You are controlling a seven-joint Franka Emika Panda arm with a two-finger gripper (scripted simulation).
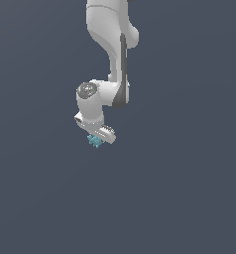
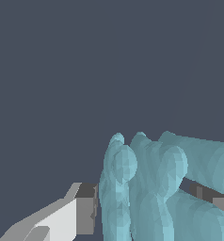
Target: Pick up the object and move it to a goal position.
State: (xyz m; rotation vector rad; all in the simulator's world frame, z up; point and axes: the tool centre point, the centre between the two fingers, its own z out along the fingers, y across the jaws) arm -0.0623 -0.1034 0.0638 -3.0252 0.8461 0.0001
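The object (image 1: 94,141) is a small teal-cyan lumpy thing with finger-like ridges, showing just below the white gripper (image 1: 96,138) in the exterior view. In the wrist view the object (image 2: 151,188) fills the space between the two fingers (image 2: 85,209), with its ridges sticking out past the fingertips. The gripper (image 2: 149,207) is shut on it, one finger on each side. The arm hangs down from the top of the exterior view, and the hand partly covers the object there.
Plain dark grey-blue background surrounds the arm in both views. No other objects, edges or goal marker show.
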